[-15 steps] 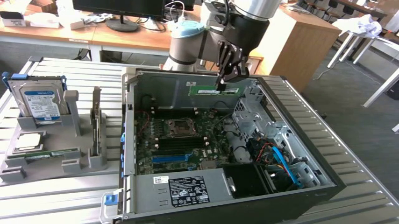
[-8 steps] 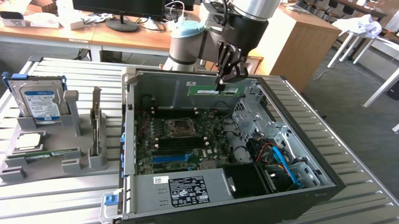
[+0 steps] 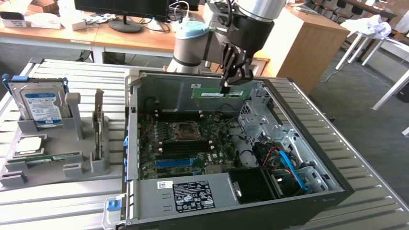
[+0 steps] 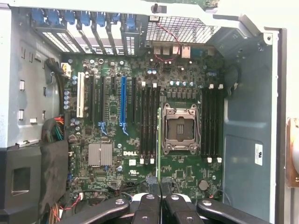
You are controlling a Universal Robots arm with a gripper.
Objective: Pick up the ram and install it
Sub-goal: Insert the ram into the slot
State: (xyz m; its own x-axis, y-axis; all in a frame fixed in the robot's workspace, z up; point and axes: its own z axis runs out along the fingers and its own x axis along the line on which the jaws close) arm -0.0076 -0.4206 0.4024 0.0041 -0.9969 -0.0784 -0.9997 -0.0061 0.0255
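In the exterior view the ram (image 3: 219, 92) is seen broadside, clamped at its upper edge by the gripper (image 3: 225, 87) and held over the open computer case (image 3: 332, 184). In the wrist view it is seen edge-on as a thin green line, between the CPU socket (image 4: 179, 129) and a bank of memory slots (image 4: 148, 126).

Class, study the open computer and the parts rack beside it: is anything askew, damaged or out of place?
Nothing stands out. The claw grips the ram above the case, in line with the memory slots; the hard drive stands upright in its rack.
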